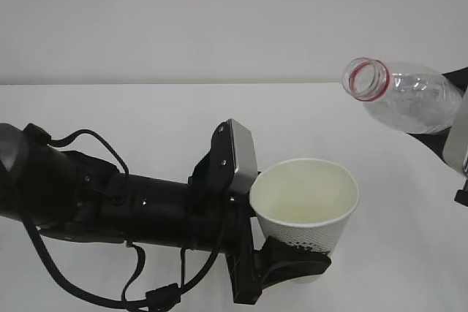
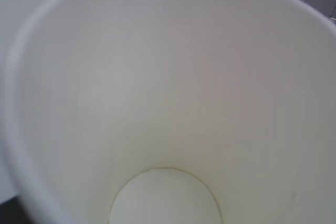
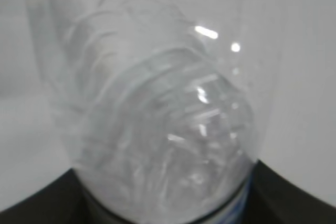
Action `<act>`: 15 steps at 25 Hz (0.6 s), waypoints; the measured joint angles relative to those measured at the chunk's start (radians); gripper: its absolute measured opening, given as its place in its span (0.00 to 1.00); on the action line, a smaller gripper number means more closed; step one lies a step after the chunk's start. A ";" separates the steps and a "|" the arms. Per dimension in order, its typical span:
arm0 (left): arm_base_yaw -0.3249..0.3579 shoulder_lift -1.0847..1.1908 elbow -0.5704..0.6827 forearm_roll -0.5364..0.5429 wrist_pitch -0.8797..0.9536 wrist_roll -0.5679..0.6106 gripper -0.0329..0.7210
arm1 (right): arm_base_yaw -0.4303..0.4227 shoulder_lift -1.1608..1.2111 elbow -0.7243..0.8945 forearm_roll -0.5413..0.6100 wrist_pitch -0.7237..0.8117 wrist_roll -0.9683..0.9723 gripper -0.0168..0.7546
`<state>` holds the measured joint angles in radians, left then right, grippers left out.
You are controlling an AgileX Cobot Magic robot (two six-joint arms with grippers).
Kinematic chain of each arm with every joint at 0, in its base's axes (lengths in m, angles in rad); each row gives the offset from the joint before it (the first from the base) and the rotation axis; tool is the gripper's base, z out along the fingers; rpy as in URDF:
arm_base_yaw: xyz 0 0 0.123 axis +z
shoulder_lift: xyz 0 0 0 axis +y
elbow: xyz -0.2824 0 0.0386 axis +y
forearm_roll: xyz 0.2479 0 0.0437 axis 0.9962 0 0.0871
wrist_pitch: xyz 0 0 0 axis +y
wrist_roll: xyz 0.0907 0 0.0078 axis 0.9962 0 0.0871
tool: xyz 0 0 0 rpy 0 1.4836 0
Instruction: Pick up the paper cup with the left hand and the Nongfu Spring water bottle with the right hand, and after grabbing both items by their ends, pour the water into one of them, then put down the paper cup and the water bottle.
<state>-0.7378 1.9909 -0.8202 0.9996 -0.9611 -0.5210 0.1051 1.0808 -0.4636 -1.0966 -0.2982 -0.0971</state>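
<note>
Cup [image 1: 306,202]: white paper, rolled rim, upright, mouth open upward, clamped low on wall by left gripper [image 1: 296,264] beneath it. Inside pale, creamy; round bottom visible in left wrist view [image 2: 165,198]; water not discernible.

Bottle [image 1: 409,94]: clear ribbed plastic, red neck ring, capless, tilted near-horizontal, mouth pointing left, held at base end by right gripper [image 1: 453,137], above and right of cup, apart.

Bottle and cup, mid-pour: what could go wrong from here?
1. The bottle mouth sits up and right of the paper cup, not over it; water could land on the table.
2. The left end effector holds only the cup's base, so it could tip.
</note>
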 joint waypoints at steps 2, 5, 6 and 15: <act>0.000 0.000 0.000 0.000 0.000 0.000 0.77 | 0.000 0.000 0.000 0.000 -0.006 -0.020 0.58; 0.000 0.000 0.000 0.000 0.000 0.000 0.77 | 0.000 0.000 0.000 0.000 -0.009 -0.039 0.58; 0.000 0.000 0.000 0.000 0.000 0.000 0.77 | 0.000 0.000 0.000 0.002 -0.009 -0.046 0.58; 0.000 0.000 0.000 0.000 0.000 -0.001 0.77 | 0.000 0.000 0.000 0.067 -0.010 -0.154 0.58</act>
<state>-0.7378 1.9909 -0.8202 0.9996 -0.9611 -0.5217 0.1051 1.0808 -0.4636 -1.0292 -0.3078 -0.2511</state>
